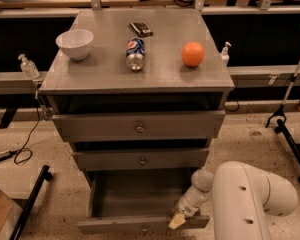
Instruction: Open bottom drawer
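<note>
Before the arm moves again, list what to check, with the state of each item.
1. Bottom drawer pulled out: ok, its inside shows.
2. Tool at the drawer's front, right of centre: ok.
3. Tool's hold on the front: cannot tell.
4. Middle drawer left alone: ok, it sits back above the open one.
5. Load on top steady: not ok for jolts. The can lies on its side and the orange is round, so either might roll.
6. Floor ahead of the drawer: cannot tell, out of view.
</note>
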